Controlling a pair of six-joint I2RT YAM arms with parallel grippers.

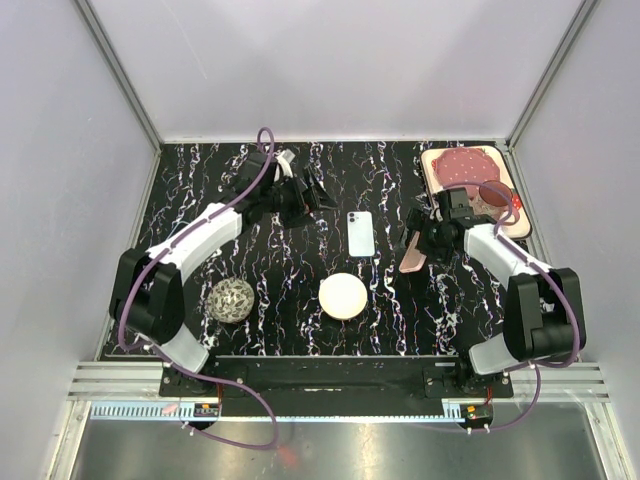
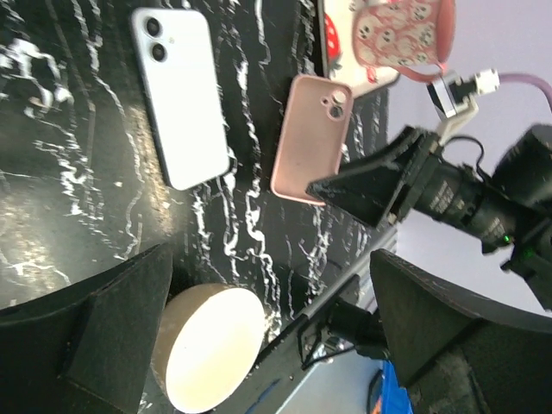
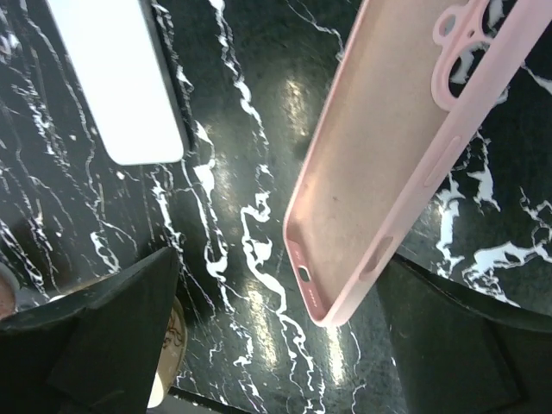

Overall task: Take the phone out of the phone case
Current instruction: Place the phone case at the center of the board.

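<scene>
The pale blue phone (image 1: 361,233) lies bare and back-up on the black marble table, also in the left wrist view (image 2: 181,95) and the right wrist view (image 3: 116,78). The empty pink case (image 1: 413,255) is to its right, tilted with its hollow side showing (image 3: 388,147); it also shows in the left wrist view (image 2: 310,138). My right gripper (image 1: 418,238) is open around the case's lower end (image 3: 280,276), and the case's edge lies by the right finger. My left gripper (image 1: 315,200) is open and empty above the table, left of the phone (image 2: 272,285).
A cream round disc (image 1: 343,296) sits in front of the phone. A patterned round object (image 1: 232,300) lies at the front left. A pink tray (image 1: 470,175) with a pink cup (image 1: 493,193) stands at the back right corner.
</scene>
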